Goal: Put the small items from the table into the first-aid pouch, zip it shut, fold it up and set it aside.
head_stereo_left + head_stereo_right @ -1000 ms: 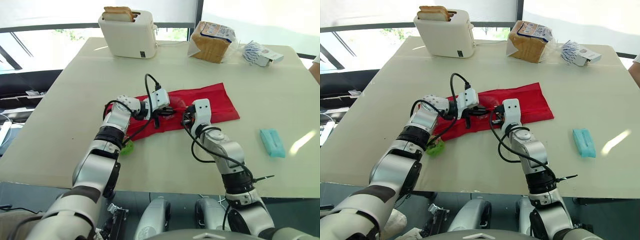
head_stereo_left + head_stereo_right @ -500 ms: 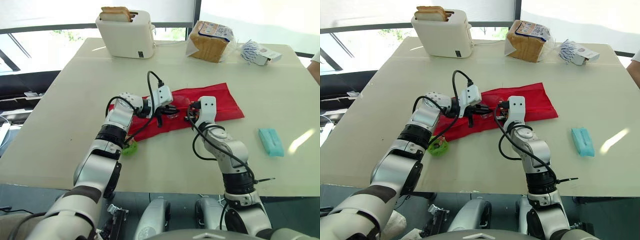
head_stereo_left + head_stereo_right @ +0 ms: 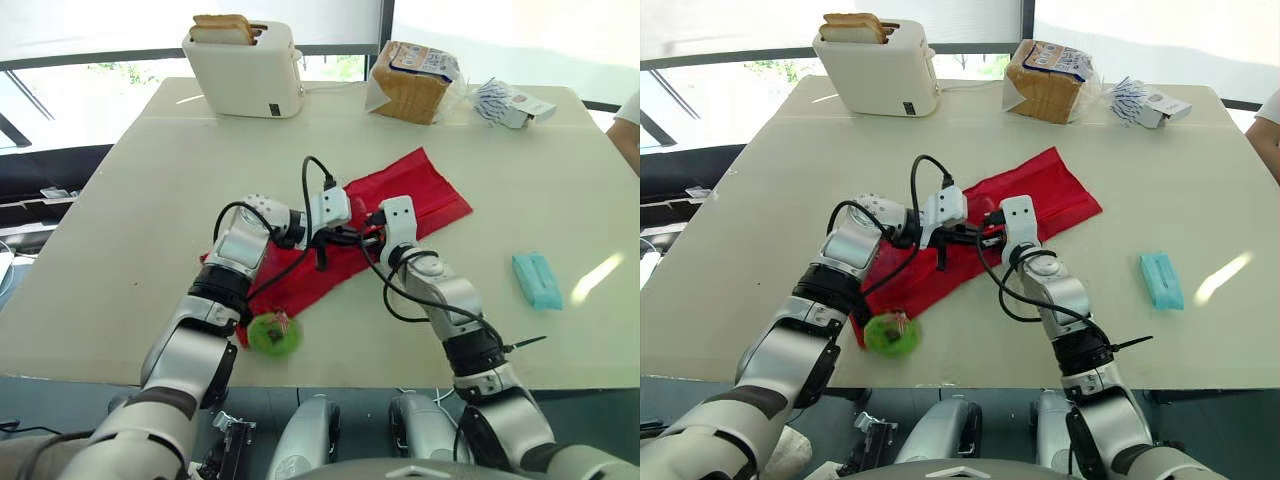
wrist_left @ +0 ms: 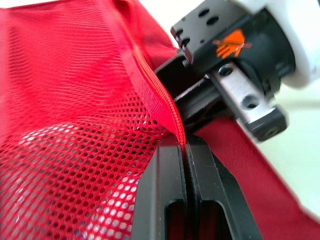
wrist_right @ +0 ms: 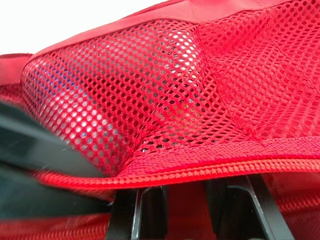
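Pouch zip edge between closed left fingers, right fingers apart just beside; red pouch beyond both.

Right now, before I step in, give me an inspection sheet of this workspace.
Surface: beige table, no spills seen.
Job's things: red mesh pouch lying angled mid-table; green item at the near edge by the pouch's corner; teal pack apart, to the right.
Clutter: toaster holding bread slices, bagged loaf and white packet along the far edge.
Hands: left hand shut on the pouch's zipper edge; right hand at the pouch beside it.
Cables: black cables loop off both wrists.
Surroundings: windows behind; a person's sleeve far right.
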{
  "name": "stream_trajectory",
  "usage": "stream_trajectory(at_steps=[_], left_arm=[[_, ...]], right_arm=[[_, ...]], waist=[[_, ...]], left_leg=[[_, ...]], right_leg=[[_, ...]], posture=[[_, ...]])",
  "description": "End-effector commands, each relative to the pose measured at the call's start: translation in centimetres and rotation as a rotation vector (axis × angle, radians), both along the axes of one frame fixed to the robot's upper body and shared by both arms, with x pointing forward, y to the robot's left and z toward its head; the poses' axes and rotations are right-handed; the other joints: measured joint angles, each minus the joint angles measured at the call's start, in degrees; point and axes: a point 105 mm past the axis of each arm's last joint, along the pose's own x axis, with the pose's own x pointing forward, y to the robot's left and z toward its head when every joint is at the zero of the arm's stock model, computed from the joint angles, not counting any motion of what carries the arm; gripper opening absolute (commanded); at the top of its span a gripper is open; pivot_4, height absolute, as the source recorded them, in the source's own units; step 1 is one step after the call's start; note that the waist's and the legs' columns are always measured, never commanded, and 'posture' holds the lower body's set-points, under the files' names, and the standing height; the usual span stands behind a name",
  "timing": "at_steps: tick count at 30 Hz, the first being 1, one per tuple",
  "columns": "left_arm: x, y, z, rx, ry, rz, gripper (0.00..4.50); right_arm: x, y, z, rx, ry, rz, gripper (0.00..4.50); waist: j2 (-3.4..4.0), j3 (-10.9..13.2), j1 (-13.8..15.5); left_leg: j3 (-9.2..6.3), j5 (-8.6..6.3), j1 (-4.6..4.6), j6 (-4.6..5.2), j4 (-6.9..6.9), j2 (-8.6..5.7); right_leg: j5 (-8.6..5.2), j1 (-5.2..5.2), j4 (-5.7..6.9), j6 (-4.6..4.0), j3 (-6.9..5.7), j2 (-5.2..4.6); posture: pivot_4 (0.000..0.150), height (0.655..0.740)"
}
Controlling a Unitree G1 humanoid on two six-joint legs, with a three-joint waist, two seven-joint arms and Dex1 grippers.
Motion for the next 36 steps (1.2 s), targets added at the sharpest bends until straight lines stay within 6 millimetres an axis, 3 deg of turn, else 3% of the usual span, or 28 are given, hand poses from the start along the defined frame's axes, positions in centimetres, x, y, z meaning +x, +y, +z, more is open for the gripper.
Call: stream_trajectory(at_steps=[1,5,12,13,18,22,29,33,36], left_arm=[[-0.3,-1.1,0.6,-0.023,-0.028,-0.044,0.0],[-0.3,-1.0,0.2,-0.022,-0.024,-0.041,0.0],[-0.5,-0.8,-0.6,0.003,-0.023,-0.061,0.0],[-0.4,-0.8,-0.6,0.002,-0.022,-0.061,0.0],[0.1,-1.1,-1.0,0.004,-0.02,-0.049,0.0],[0.7,-1.0,-0.9,0.009,-0.034,-0.041,0.0],[1.2,-1.1,-0.7,0.026,-0.067,-0.095,0.0],[1.2,-0.3,0.0,0.051,-0.104,-0.161,0.0],[1.5,0.8,1.0,0.067,-0.131,-0.187,0.0]], right_arm=[[-1.8,1.3,0.9,-0.019,-0.046,0.136,0.4],[-1.3,-0.3,0.2,-0.035,-0.032,0.053,0.4],[0.6,-1.1,0.2,-0.04,-0.064,-0.025,0.4],[0.9,-1.3,0.1,-0.046,-0.063,-0.031,1.42],[0.3,-2.2,0.8,-0.04,-0.08,-0.003,3.27],[-2.8,-3.7,2.0,-0.03,-0.086,0.087,4.23],[-9.8,-8.0,5.7,-0.092,-0.169,0.206,4.23],[-12.8,-10.3,7.8,-0.127,-0.27,0.223,4.23],[-14.5,-12.8,8.3,-0.118,-0.237,0.224,4.23]], waist=[[0.0,0.0,0.0],[0.0,0.0,0.01],[-0.01,0.0,0.1],[-0.01,0.0,0.1],[0.02,-0.07,0.99],[0.02,-0.07,2.37],[0.08,-0.04,1.53],[0.05,-0.02,1.34],[0.01,0.01,1.52]], left_leg=[[0.0,0.0,0.0,0.0,0.0,0.0],[0.0,0.0,0.0,0.0,0.0,0.01],[0.01,0.0,0.01,0.0,0.01,0.0],[0.01,0.0,0.02,0.0,0.01,0.0],[-0.01,0.0,0.03,0.0,0.03,-0.02],[-0.12,-0.01,-0.01,0.02,0.16,-0.13],[-0.14,-0.14,-0.03,0.25,0.1,-0.07],[-0.12,-0.17,-0.01,0.29,0.06,0.0],[-0.12,-0.17,0.0,0.3,0.06,0.03]], right_leg=[[0.0,0.0,0.0,0.0,0.0,0.0],[0.0,0.0,0.01,0.0,0.01,0.0],[0.0,0.0,0.01,0.0,0.02,-0.01],[0.0,0.0,0.01,0.0,0.02,-0.01],[0.0,0.06,0.01,0.0,-0.02,-0.04],[0.0,0.2,-0.1,0.01,-0.02,-0.13],[0.0,0.2,-0.2,0.02,-0.02,-0.01],[0.0,0.2,-0.21,0.02,-0.01,0.07],[0.0,0.23,-0.23,0.02,0.0,0.12]], posture=[[0.15,0.74],[0.15,0.74],[0.15,0.74],[0.15,0.74],[0.15,0.74],[0.15,0.74],[0.15,0.74],[0.15,0.74],[0.15,0.74]])
